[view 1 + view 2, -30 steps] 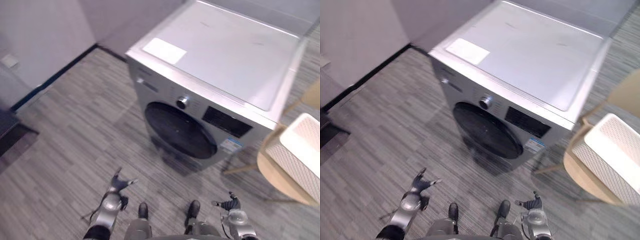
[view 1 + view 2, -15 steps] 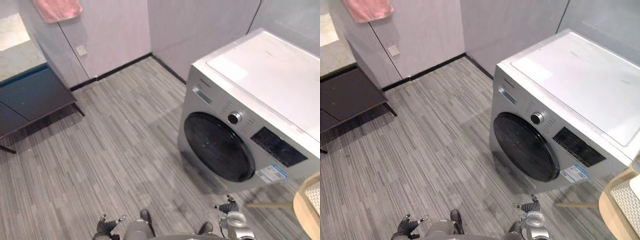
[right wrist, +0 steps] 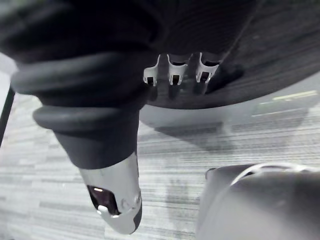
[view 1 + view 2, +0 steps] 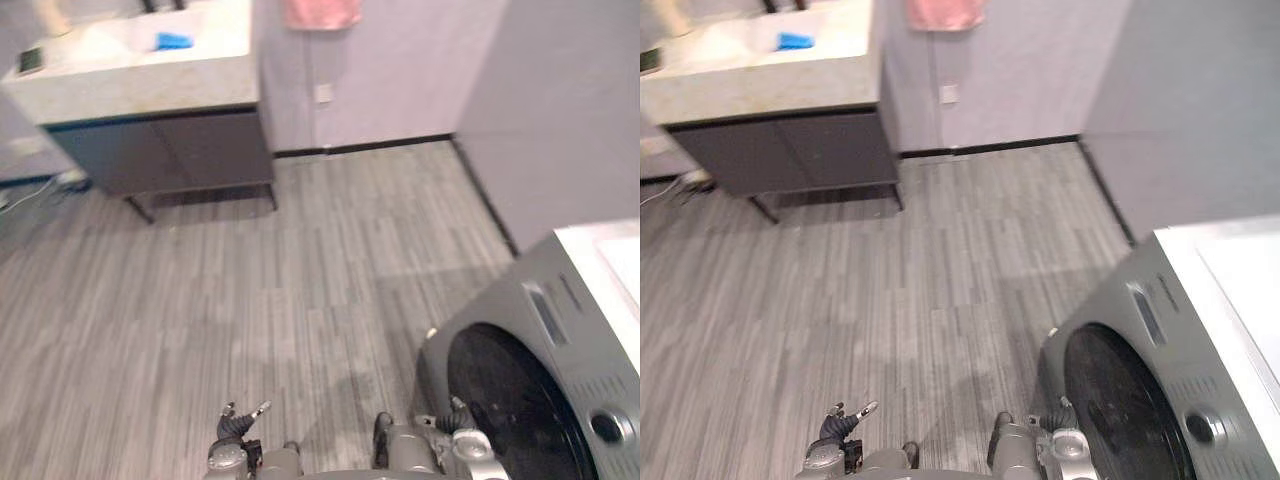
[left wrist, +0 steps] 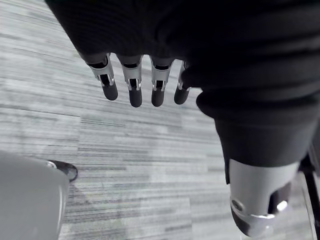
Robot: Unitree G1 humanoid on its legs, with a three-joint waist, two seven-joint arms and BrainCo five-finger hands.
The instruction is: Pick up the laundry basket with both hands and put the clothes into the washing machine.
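Just beside the right robot hand (image 4: 457, 418) stands the washing machine (image 4: 560, 320), a smooth grey metal box whose round, dark, glossy door (image 4: 505, 400) is closed. Both robot hands hang released, fingers straight. The left robot hand (image 4: 238, 422) is well apart from the machine, above the streaked grey plank floor (image 4: 300, 250).

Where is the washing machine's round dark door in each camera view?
Left eye view: lower right, round dark door.
Right eye view: lower right.
Right wrist view: dark curve past the right hand.
Left wrist view: left hand over grey plank floor.
Shared landmark: that floor.
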